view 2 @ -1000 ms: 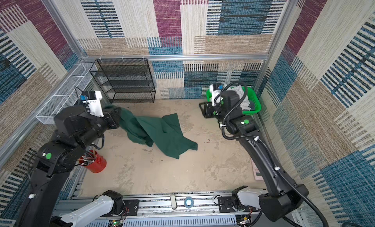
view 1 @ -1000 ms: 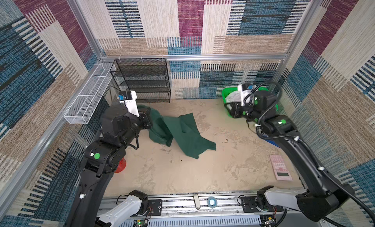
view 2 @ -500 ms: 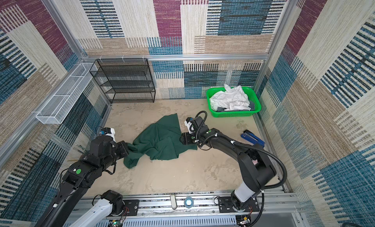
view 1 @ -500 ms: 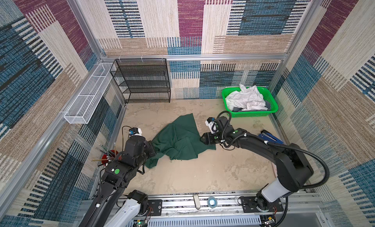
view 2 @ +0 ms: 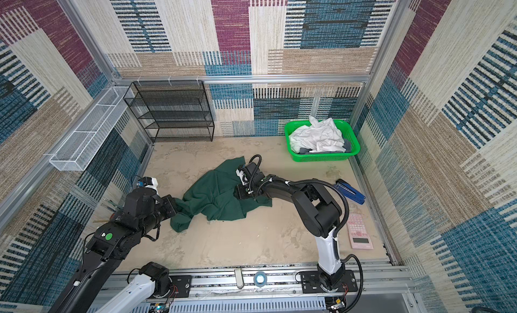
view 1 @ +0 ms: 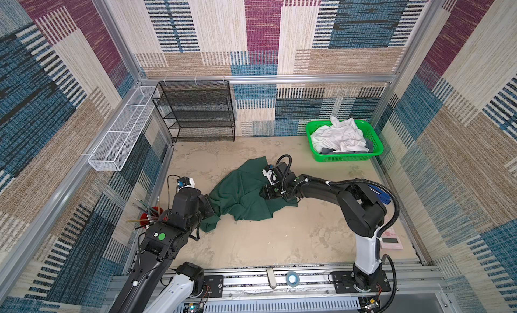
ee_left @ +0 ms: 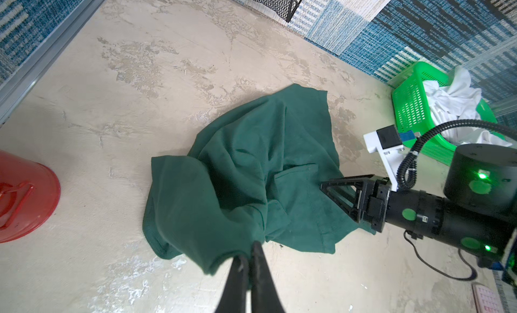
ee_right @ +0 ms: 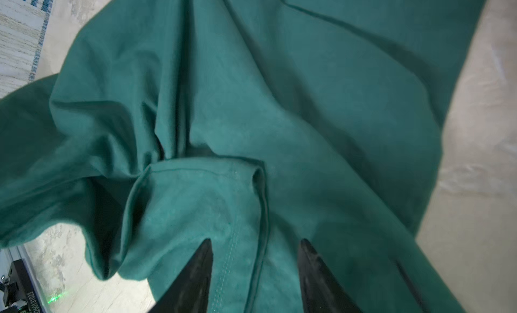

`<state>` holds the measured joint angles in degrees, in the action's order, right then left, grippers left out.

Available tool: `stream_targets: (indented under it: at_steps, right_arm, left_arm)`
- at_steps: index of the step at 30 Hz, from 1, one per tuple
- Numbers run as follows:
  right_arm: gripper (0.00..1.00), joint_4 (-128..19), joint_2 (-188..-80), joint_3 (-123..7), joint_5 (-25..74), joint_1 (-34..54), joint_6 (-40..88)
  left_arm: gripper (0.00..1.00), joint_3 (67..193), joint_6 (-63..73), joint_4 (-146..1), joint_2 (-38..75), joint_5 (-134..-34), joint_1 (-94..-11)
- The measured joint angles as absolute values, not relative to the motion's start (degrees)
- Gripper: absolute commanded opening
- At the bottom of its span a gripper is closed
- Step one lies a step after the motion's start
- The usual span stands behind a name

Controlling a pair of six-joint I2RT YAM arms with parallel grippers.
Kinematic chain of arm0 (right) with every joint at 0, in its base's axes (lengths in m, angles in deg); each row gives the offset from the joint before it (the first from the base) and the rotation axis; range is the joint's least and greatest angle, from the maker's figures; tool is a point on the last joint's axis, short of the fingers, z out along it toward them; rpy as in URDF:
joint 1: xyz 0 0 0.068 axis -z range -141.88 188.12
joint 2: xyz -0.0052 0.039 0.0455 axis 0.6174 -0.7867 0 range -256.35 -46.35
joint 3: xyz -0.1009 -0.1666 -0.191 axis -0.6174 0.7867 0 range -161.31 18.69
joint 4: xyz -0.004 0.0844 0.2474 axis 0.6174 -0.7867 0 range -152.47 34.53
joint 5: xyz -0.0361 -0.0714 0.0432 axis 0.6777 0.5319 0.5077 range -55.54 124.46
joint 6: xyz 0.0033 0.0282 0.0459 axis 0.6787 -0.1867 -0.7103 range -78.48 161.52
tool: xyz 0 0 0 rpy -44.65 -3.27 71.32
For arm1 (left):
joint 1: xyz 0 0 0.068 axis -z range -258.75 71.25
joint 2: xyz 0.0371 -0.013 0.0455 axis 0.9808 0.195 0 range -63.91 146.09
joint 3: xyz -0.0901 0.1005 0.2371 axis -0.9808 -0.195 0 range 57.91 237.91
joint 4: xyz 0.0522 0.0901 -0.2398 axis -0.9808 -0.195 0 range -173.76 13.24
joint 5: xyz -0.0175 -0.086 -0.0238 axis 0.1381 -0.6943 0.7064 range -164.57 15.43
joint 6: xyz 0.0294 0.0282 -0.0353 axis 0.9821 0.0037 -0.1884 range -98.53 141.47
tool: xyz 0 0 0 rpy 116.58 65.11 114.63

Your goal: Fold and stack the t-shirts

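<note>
Right end effector [ee_right: 256,240] slid onto dark green t-shirt [view 1: 240,196], parted; left end effector [ee_left: 249,251] grips it.

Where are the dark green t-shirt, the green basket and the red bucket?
dark green t-shirt [view 1: 240,191]: in a top view, middle of the crumpled cloth.
green basket [view 1: 347,157]: in a top view, its front wall.
red bucket [ee_left: 42,202]: left wrist view, its side wall.

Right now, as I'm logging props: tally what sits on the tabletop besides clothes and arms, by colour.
Green basket: 1
Red brush bucket: 1
Blue stapler: 1
Pink calculator: 1
Black rack: 1
Total: 5
</note>
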<state>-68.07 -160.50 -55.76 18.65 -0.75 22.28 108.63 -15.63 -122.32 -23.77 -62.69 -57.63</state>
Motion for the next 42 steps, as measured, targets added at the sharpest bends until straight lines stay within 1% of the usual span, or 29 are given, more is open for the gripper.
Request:
stream_targets:
  at_steps: [6, 11, 15, 17, 20, 23, 26, 30, 33, 37, 39, 42]
  right_arm:
    - [0.51, -68.0, -164.7, -60.6, 18.7, -1.3, 22.4]
    - [0.41, -68.9, -166.8, -62.9, 18.6, -1.9, 23.0]
    - [0.19, -69.9, -167.6, -64.2, 18.6, -2.4, 23.6]
    - [0.01, -69.9, -167.6, -64.5, 18.5, -2.6, 23.8]
    - [0.0, -70.0, -167.2, -64.7, 18.5, -2.7, 24.4]
    - [0.0, -70.6, -163.9, -63.9, 18.6, -2.7, 24.7]
    - [0.0, -71.3, -157.8, -63.2, 18.6, -2.7, 24.7]
    - [0.0, -72.7, -147.2, -63.7, 20.1, -2.3, 24.7]
    - [0.0, -75.2, -137.5, -64.0, 23.3, -1.5, 24.6]
    - [0.0, -78.7, -124.6, -67.7, 28.6, 1.0, 25.1]
    - [0.0, -80.6, -121.1, -71.5, 31.0, 2.3, 26.0]
    - [0.0, -84.7, -119.5, -79.6, 35.0, 3.3, 27.4]
  left_arm:
    - [0.0, 108.0, -15.6, -122.6, -24.4, -62.6, -57.6]
    - [0.0, 107.2, -15.6, -122.7, -24.6, -62.5, -57.6]
    - [0.0, 106.7, -15.6, -122.7, -24.6, -62.6, -57.6]
    - [0.0, 106.6, -15.6, -122.7, -24.7, -62.6, -57.6]
    - [0.0, 106.5, -15.6, -122.7, -24.9, -62.7, -57.6]
    - [0.0, 106.5, -15.6, -122.7, -25.4, -62.7, -57.6]
    - [0.0, 107.8, -15.1, -123.5, -25.4, -62.4, -57.6]
    - [0.0, 112.6, -13.1, -124.7, -24.3, -61.3, -57.6]
    - [0.0, 119.5, -10.0, -125.3, -22.1, -60.0, -57.6]
    - [0.0, 132.5, -5.7, -126.7, -18.1, -57.8, -57.6]
    - [0.0, 139.0, -3.7, -127.0, -16.1, -56.5, -57.6]
    - [0.0, 150.0, -1.6, -127.7, -12.6, -55.3, -57.6]
